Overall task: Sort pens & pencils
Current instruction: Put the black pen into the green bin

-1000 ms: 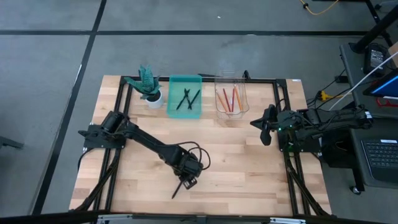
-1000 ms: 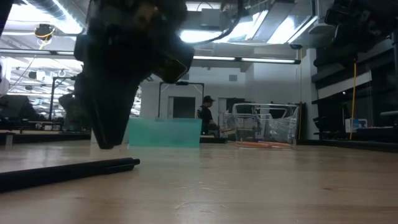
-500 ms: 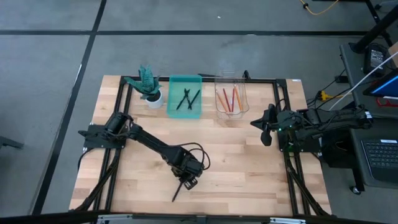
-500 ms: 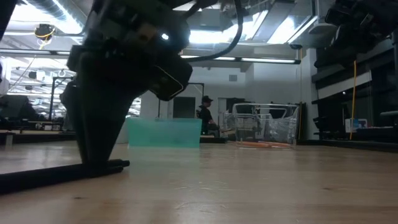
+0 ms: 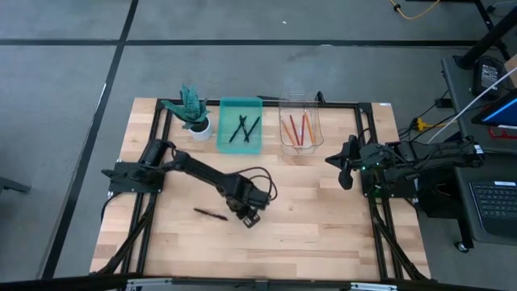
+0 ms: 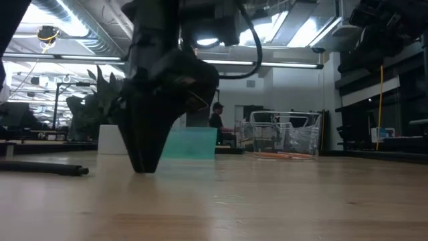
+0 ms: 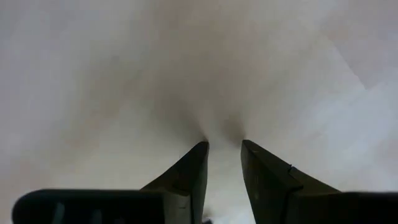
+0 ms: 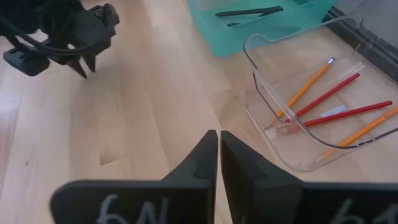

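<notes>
Four black pens (image 5: 243, 128) in all, three in the teal tray (image 5: 240, 142) and one (image 5: 210, 213) loose on the bench (image 5: 323, 218); four pencils (image 5: 297, 128), two orange and two red; one potted plant (image 5: 194, 111); two trays.

In the low view the loose black pen (image 6: 43, 169) runs off the picture's left edge, so its far end is unseen. The teal tray (image 6: 194, 143) stands partly behind the left gripper (image 6: 146, 164), and its pens are hidden by its wall. In the right wrist view the clear tray (image 8: 298, 134) is cut by the edge (one orange pencil (image 8: 360, 132) too).
</notes>
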Motion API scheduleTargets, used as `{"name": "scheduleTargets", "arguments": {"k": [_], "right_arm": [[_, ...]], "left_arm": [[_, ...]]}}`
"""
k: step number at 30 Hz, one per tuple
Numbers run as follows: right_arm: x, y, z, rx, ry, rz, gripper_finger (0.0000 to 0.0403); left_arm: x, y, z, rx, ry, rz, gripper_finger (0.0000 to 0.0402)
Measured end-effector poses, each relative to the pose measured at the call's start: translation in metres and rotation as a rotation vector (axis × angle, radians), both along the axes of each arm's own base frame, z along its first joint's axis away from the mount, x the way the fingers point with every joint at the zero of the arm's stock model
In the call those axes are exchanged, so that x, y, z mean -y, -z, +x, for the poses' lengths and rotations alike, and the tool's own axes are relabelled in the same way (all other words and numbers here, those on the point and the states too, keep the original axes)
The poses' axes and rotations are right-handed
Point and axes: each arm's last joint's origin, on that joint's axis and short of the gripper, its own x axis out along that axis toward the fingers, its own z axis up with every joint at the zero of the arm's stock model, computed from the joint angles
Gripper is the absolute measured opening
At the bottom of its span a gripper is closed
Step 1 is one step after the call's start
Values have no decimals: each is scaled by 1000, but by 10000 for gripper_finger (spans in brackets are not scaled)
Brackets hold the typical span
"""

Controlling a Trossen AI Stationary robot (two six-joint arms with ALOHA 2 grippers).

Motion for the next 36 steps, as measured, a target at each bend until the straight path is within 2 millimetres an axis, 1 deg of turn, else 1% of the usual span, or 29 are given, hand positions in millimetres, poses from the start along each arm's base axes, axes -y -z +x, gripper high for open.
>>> {"name": "scheduleTargets", "arguments": {"k": [2,5,7,8,10,13,15,16,19,21,23,27,30,33,36], "right_arm": [[0,0,0,1,3,3,21],[0,0,0,1,2,3,21],[0,0,0,1,2,2,21],[0,0,0,1,3,3,21],[0,0,0,2,5,7,21],[0,0,0,6,16,23,21],[0,0,0,6,18,25,21],[0,0,0,6,18,24,21],[0,0,0,6,18,25,21],[0,0,0,7,19,27,21],[0,0,0,9,25,36,21],[0,0,0,14,38,54,21],[0,0,0,18,47,67,21],[0,0,0,19,49,71,21],[0,0,0,24,61,89,21]], "left_arm": [[-6,0,0,-8,26,14,94],[-13,-2,1,-7,139,9,94],[-17,-8,0,-70,185,9,94],[-19,-14,-3,-130,197,13,94],[-19,-32,-8,-229,235,25,94],[-9,-60,-22,-384,280,64,94],[-3,-72,-27,-389,325,84,94],[1,-74,-29,-378,346,88,94],[15,-73,-34,-363,408,100,94],[25,-69,-37,-357,435,89,94],[31,-63,-41,-358,498,80,94],[38,-48,-54,-418,586,78,94],[35,-41,-64,-454,613,76,94],[30,-47,-75,-410,622,80,94],[22,-66,-94,-321,608,122,94]]}}
